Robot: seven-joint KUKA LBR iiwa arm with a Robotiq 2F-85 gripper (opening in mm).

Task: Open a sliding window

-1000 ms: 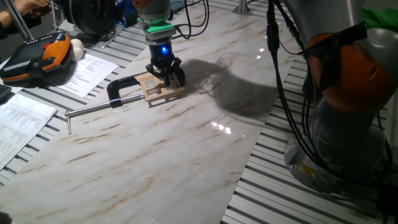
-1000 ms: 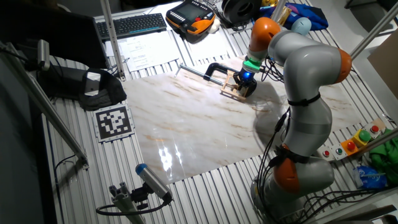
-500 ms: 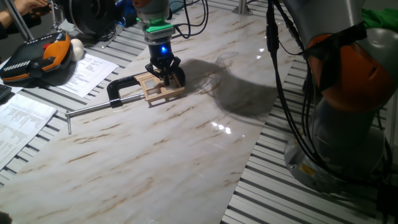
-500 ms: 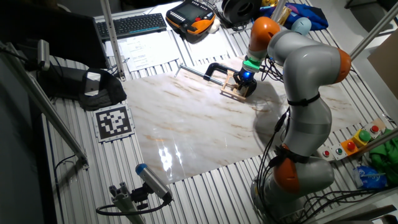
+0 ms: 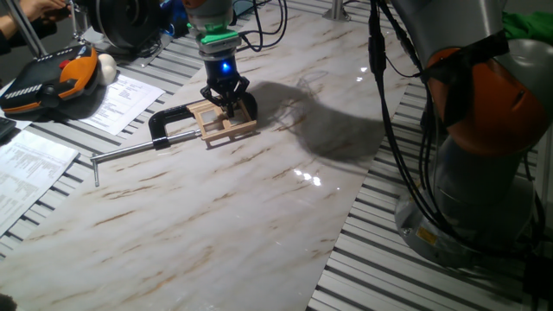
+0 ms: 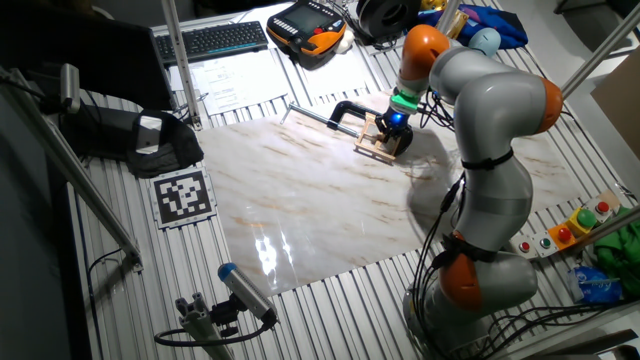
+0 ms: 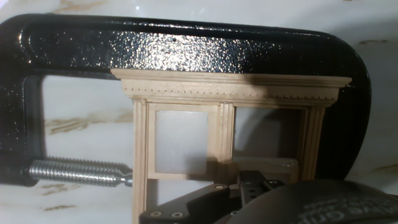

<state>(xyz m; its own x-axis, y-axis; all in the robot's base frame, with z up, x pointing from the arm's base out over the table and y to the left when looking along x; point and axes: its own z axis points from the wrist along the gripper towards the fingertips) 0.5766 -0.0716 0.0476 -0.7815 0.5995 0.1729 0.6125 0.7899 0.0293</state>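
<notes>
Our gripper [image 5: 232, 105] hung straight down over the sliding window [image 5: 224, 122], its black fingers [image 5: 246, 107] low at the frame — whether they were spread or pressed together, or touching the wood, we could not tell from any view. We saw the pale-wood frame [image 7: 230, 124] lying flat on the marble table [image 5: 216, 216], held inside the jaw of a black C-clamp [image 7: 186, 46]. The clamp's threaded steel screw [image 7: 78, 173] met the frame's left post. From the other fixed camera, the window [image 6: 378, 140] sat near the table's far edge, beneath the gripper [image 6: 396, 130].
</notes>
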